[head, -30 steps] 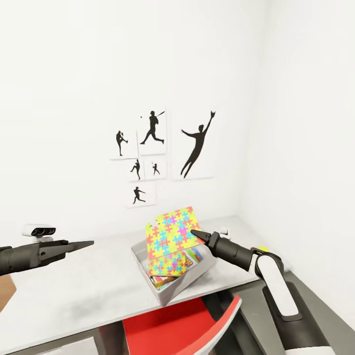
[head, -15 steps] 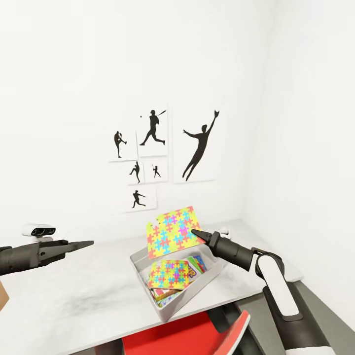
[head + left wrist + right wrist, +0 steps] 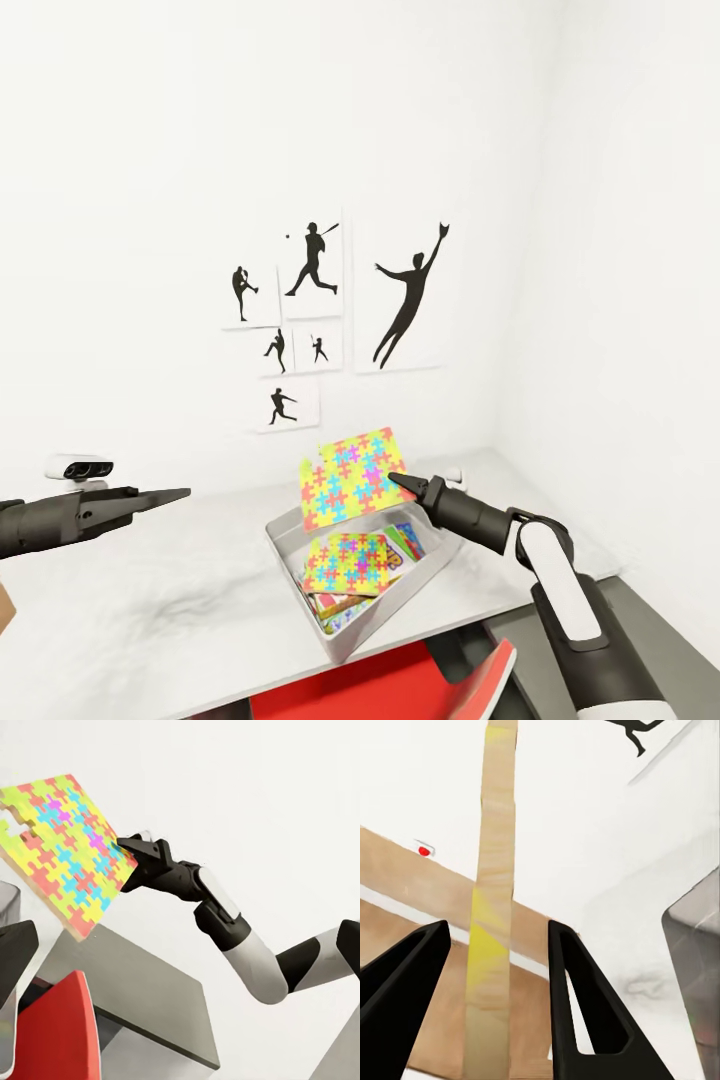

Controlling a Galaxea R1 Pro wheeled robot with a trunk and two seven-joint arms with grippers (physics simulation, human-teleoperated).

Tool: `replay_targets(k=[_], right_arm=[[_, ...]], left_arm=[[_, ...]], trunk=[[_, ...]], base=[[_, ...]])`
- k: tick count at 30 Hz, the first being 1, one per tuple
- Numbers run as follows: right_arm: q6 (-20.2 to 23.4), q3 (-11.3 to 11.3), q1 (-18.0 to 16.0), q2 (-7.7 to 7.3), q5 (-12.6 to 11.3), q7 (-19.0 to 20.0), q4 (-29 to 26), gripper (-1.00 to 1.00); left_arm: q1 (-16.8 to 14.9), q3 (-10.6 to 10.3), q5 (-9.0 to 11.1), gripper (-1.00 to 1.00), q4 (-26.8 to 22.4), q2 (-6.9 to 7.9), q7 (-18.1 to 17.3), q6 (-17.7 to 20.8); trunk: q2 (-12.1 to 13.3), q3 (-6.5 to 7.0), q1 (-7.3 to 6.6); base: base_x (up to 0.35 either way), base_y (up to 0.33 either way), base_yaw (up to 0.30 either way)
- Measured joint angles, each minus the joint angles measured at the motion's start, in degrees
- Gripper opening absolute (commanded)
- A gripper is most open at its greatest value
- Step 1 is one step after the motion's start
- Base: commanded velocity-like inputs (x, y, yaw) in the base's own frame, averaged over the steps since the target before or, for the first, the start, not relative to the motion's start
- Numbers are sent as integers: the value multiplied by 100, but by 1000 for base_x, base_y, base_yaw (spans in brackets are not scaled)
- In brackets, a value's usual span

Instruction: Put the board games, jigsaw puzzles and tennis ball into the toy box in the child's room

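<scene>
while my right gripper [image 3: 397, 481] holds the second jigsaw puzzle [image 3: 350, 477] up in the air, the step in hand looks to me like the drop into the toy box [image 3: 290, 530]. the board hangs on edge from my tips, tilted, reaching away from the gripper toward my left side, with the open box just below it and slightly nearer me. in the right wrist view the puzzle's thin wooden edge [image 3: 493, 907] runs between my two fingers [image 3: 577, 997]. the jaws stand only a little apart, and though that view shows gaps beside the board, the hanging puzzle tells me they are pinching it at its near corner.

below the gripper, the box already carries the other jigsaw puzzle [image 3: 348, 562] lying flat on top of a board game [image 3: 405, 538] or two; i cannot count them under it. next, by my judgement, i should lower and lay the held puzzle flatter over the box mouth, then release, since a board let go on edge could tip over the rim onto the worktop [image 3: 180, 590].

further out on my left, my left gripper [image 3: 168, 495] hovers over the worktop, well apart from the box, jaws wide open and holding nothing. the tennis ball i cannot pick out from here.
</scene>
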Motion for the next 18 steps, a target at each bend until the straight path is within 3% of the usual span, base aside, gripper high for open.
replay_targets(k=[3, 5, 9, 18], right_arm=[[-3, -24, -3, -22, 32, 1, 550, -100], [-4, -88, 0, -135, 38, 7, 816, -100], [-2, -143, 7, -236, -8, 9, 953, -100], [-17, -138, -17, -240, 24, -56, 1007, -100]], left_arm=[[0, 0, -2, 100, 5, 0, 0, -2], [0, 0, -1, 100, 6, 0, 0, -4], [0, 0, -1, 100, 7, 0, 0, -3], [0, -6, 6, 100, 7, 0, 0, -6]], trunk=[[0, 0, 0], [0, 0, 0], [0, 0, 0], [0, 0, 0]], base=[[7, 3, 0], [2, 1, 0], [0, 0, 0], [0, 0, 0]])
